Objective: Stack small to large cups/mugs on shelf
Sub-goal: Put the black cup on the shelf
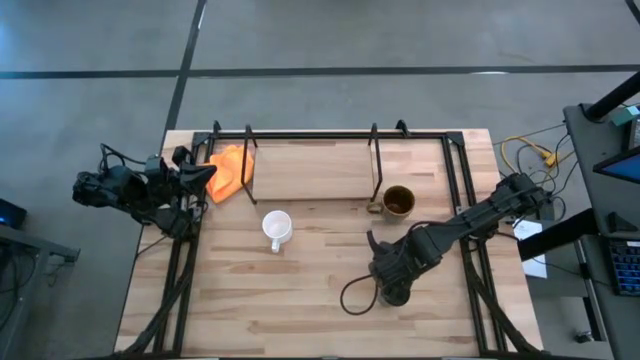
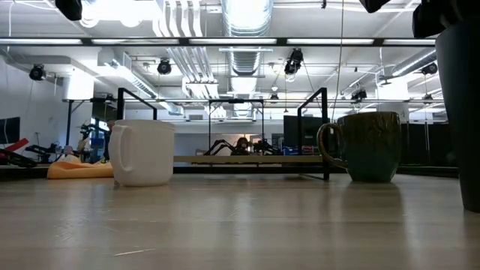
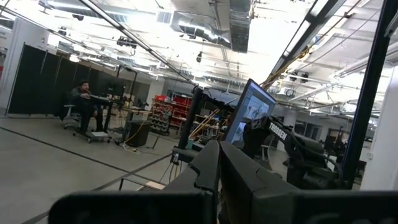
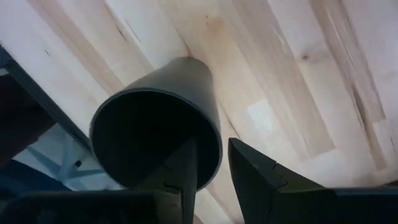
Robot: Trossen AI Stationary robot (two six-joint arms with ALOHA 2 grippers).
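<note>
The small black cup (image 1: 397, 291) stands on its base on the table at the near right, and shows large in the low view (image 2: 459, 112). My right gripper (image 4: 214, 171) is open above it, one finger inside the cup (image 4: 155, 130) and one outside its rim. The brown mug (image 1: 398, 202) stands on the table by the shelf's (image 1: 310, 170) near right corner. The white mug (image 1: 277, 228) stands on the table in front of the shelf. My left gripper (image 1: 205, 173) is shut and empty at the table's left edge. My right gripper comes from above, pointing down, astride the black cup's rim wall (image 4: 214, 152). The inner finger (image 4: 186, 168) is clear of the inside of the wall. A narrow gap shows between the rim and the outer finger (image 4: 255, 177). The cup stands upright on the table.
An orange cloth (image 1: 230, 170) lies at the shelf's left end, beside my left gripper. Black rods (image 1: 376, 160) rise from the shelf board. A dark cable loop (image 1: 355, 295) hangs from my right arm's wrist, above the table. A person sits in the room beyond (image 3: 84, 102).
</note>
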